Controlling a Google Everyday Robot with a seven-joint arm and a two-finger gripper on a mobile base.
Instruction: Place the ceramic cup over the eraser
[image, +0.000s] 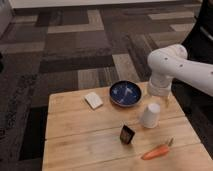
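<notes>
**Ceramic cup not yet lifted, eraser uncovered**

The ceramic cup (150, 115) is standing on the right half of the wooden table (75, 145), just in front of the dark blue bowl (125, 94) and off to its right. The eraser (127, 134) is sitting apart from it, nearer the front edge and a little to the left, with bare wood showing between the two. Nothing is covering the eraser.

The gripper (161, 96) is hanging at the end of the white arm (180, 67), directly above and slightly behind the cup and well clear of its top. It is partly open, and it is not touching the cup.

Judging from this layout, the task is only at the reaching stage. What is remaining looks like nearly all of it: taking hold of the cup, carrying it the short way over to the eraser, and lowering it mouth-down so the block ends up underneath.

A flat white block (93, 100) is lying left of the bowl and a carrot (156, 151) is lying at the front right, both outside the direct line between cup and eraser.
</notes>
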